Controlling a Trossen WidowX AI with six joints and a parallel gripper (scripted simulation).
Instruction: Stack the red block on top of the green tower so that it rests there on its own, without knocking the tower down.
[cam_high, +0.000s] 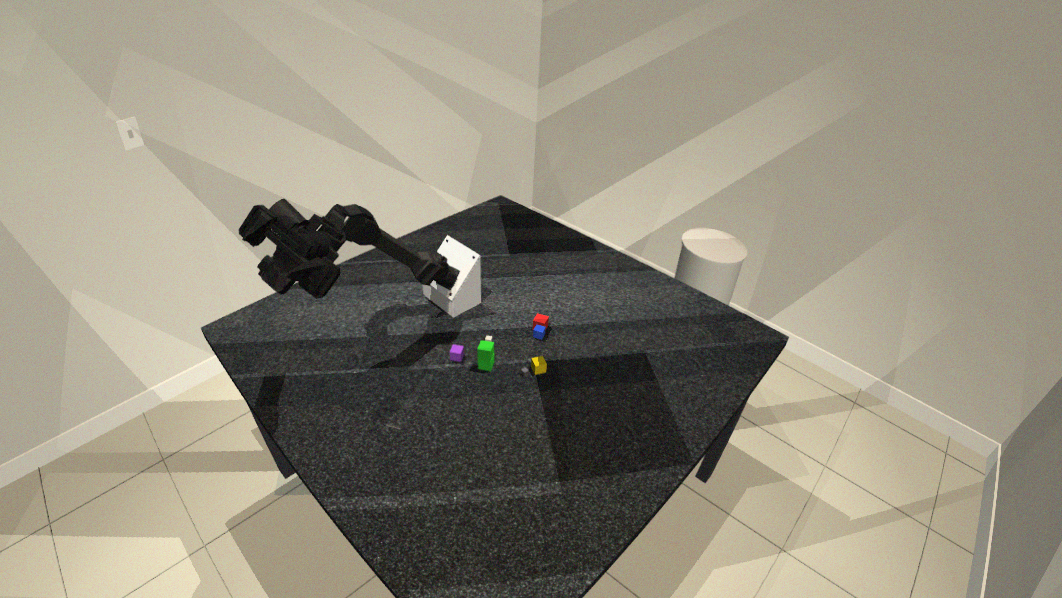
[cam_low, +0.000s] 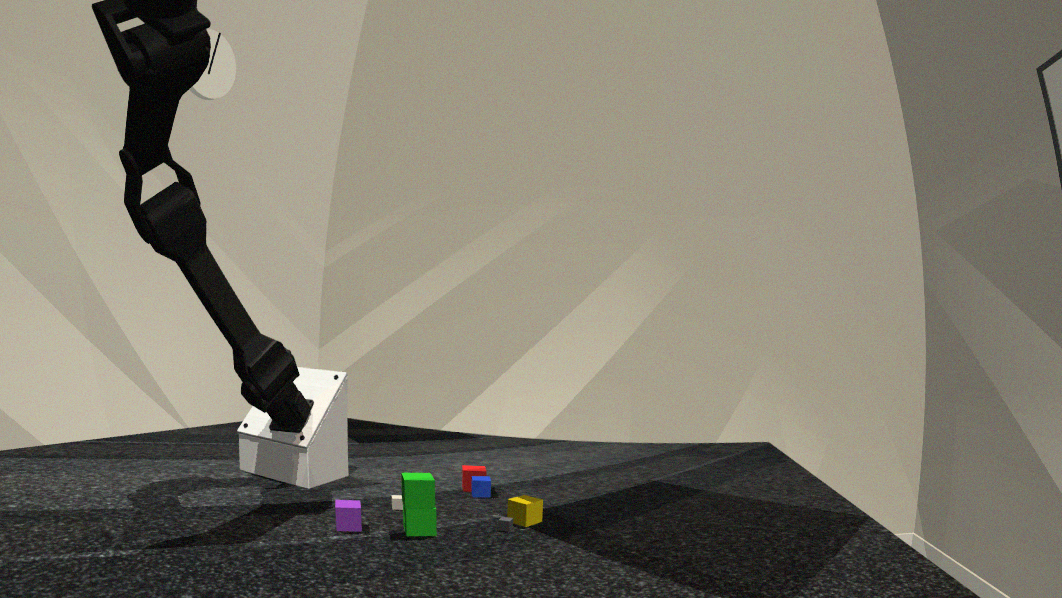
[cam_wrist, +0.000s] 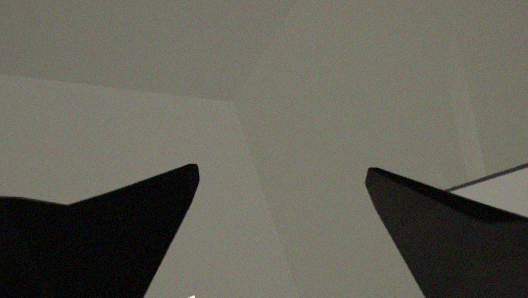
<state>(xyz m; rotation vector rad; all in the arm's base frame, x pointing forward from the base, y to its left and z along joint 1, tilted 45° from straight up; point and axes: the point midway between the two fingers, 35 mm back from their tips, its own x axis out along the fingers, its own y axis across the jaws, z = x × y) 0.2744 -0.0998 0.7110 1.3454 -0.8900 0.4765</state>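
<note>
The red block (cam_high: 541, 320) (cam_low: 468, 479) stands on the table, partly hidden by a blue block in front of it. The green tower (cam_high: 486, 357) (cam_low: 419, 505) stands upright, to the left of the red block in the top and exterior views; a seam shows between its upper and lower parts in the exterior view. My gripper (cam_wrist: 281, 173) is open and empty, its two dark fingers wide apart with only wall and ceiling behind them. It is raised high at the left, far from both the red block and the tower. In the exterior view the fingers are out of frame.
A blue block (cam_high: 539, 332) (cam_low: 481, 488) is close to the red one. A purple block (cam_high: 457, 352) (cam_low: 348, 516) is left of the tower, a small white block (cam_low: 396, 502) behind it. A yellow block (cam_high: 539, 365) (cam_low: 525, 511) and a small grey piece (cam_low: 505, 522) are to its right.
</note>
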